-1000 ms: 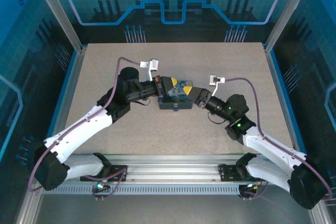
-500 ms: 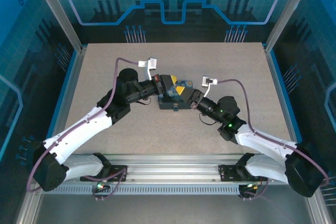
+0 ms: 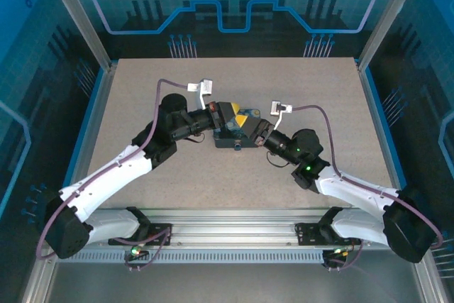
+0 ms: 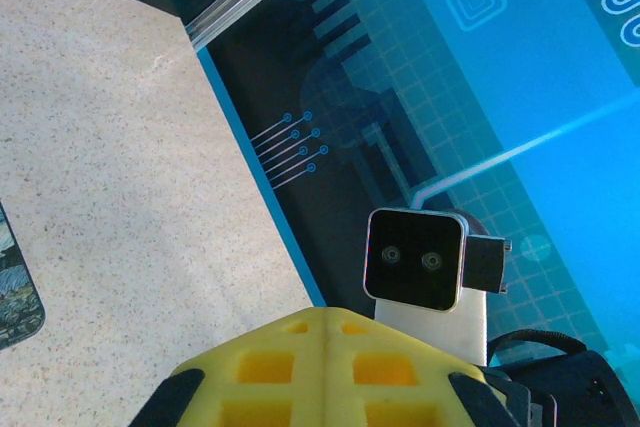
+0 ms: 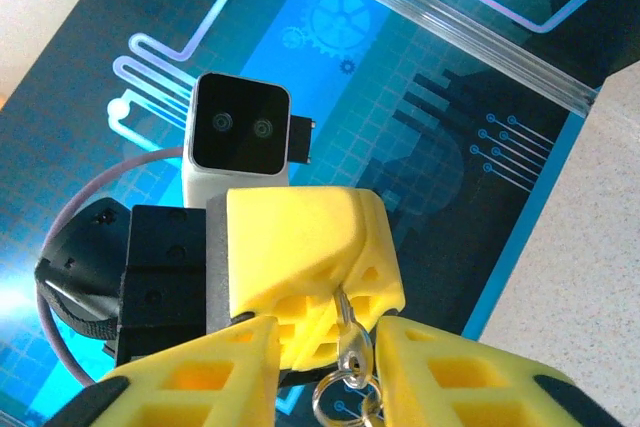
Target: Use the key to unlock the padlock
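on the speckled counter [image 3: 142, 104] the two arms meet over a dark box [image 3: 233, 138] with a blue-and-yellow painted top, which sits just about dead centre. the left tool [image 3: 228, 114] comes in at the box's 10 o'clock and the right tool [image 3: 259, 133] at its 3 o'clock, both well above the box and nearly nose to nose.

through the right wrist camera, the key [image 5: 347, 339] is a thin silvery sliver standing upright in the gap between that tool's two yellow fingers [image 5: 215, 377]. its tip points to 12 o'clock and reaches the underside of the left tool's yellow block straight ahead. a small metal ring [image 5: 335, 402] hangs off the key at 6 o'clock, low in the same gap. there is daylight on both sides of the key, so i cannot tell whether the right tool is actually pinching it or just sitting around it.

the left tool looks clenched. from its own wrist camera the yellow fingers [image 4: 320, 372] sit pressed together with only a seam down the middle, and no gap shows from the other side either. i can't make out whether anything is caught between them.

from the left wrist, a corner of the painted box shows at 9 o'clock, lying flat on the counter. the other arm's little black-faced camera [image 4: 415, 259] is just above the fingers at 1 o'clock.
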Robot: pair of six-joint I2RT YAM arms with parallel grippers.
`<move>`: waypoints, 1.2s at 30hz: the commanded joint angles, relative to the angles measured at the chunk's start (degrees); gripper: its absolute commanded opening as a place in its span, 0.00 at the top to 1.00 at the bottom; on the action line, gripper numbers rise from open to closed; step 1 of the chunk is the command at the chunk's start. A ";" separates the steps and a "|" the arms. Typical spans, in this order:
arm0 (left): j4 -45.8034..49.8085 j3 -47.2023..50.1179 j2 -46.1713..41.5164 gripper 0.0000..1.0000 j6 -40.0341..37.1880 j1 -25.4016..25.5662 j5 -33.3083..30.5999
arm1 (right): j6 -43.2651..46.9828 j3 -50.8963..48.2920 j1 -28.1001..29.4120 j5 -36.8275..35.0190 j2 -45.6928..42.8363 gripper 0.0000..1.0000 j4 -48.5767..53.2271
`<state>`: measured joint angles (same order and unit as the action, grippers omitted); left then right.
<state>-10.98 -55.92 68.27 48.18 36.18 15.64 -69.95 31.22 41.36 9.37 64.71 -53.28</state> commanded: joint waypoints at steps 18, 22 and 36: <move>-3.28 1.45 -2.43 0.77 1.65 0.64 -0.12 | 2.36 2.09 -1.43 0.29 -3.39 1.00 4.47; -0.86 -0.22 -2.35 0.68 1.31 0.38 2.02 | 3.20 2.74 -3.56 3.85 -5.23 1.00 8.98; 0.08 -3.71 1.44 0.50 6.92 -4.41 16.88 | 11.82 11.95 -8.38 18.46 -7.75 1.00 30.67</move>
<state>-10.83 -57.21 68.82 53.56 32.49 26.98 -61.93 39.77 34.00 22.46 57.98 -28.86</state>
